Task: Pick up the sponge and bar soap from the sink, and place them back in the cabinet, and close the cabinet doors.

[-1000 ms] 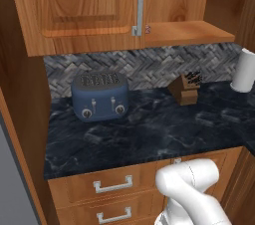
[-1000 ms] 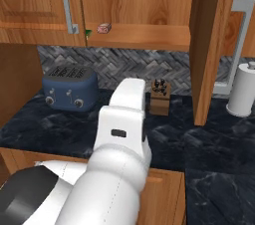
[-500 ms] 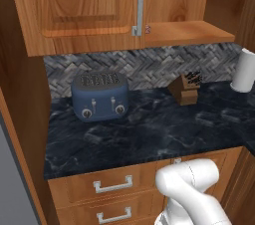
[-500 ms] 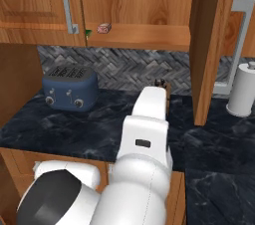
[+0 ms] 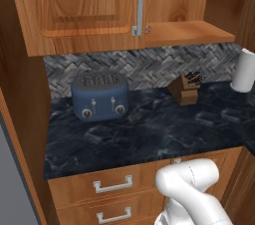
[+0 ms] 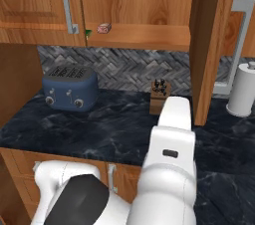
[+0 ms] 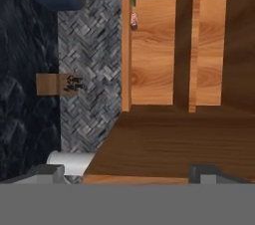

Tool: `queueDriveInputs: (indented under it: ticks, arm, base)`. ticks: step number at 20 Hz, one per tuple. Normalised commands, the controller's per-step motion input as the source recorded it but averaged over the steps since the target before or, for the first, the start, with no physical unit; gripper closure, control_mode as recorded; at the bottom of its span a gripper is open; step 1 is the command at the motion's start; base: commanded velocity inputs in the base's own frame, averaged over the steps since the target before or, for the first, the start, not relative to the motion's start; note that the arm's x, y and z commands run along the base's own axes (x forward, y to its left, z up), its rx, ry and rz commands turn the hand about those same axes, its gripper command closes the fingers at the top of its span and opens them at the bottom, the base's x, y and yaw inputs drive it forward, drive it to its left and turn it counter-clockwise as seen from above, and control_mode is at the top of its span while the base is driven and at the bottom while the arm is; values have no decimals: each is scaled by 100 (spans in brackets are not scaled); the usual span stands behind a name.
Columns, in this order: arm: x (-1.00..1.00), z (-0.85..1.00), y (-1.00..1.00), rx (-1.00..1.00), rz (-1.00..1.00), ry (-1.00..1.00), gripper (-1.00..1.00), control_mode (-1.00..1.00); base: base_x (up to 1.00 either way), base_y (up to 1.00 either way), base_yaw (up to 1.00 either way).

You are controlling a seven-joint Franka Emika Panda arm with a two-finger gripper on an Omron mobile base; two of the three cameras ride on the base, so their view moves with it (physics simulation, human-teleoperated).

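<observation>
Setting: a rendered domestic kitchen. A dark marbled countertop is seen running along a grey herringbone tile backsplash. A blue four-slot toaster is set on the counter near the backsplash, with a wooden knife block to its right and a white paper towel roll further right. Warm brown wooden drawers with silver bar pulls are fitted beneath the counter. A brown wall cabinet with raised-panel doors and vertical silver handles is mounted above.
</observation>
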Motion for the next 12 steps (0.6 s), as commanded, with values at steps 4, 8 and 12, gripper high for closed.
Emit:
queueDriveInputs:
  ticks: [4,8,12]
  arm:
    - [27,-7,-29,0,0,0,-100,-100]
    - [38,-4,-30,0,0,0,-100,-100]
    - [33,-9,-32,0,0,0,-100,-100]
  base:
    - [0,0,0]
    - [0,0,0]
    - [0,0,0]
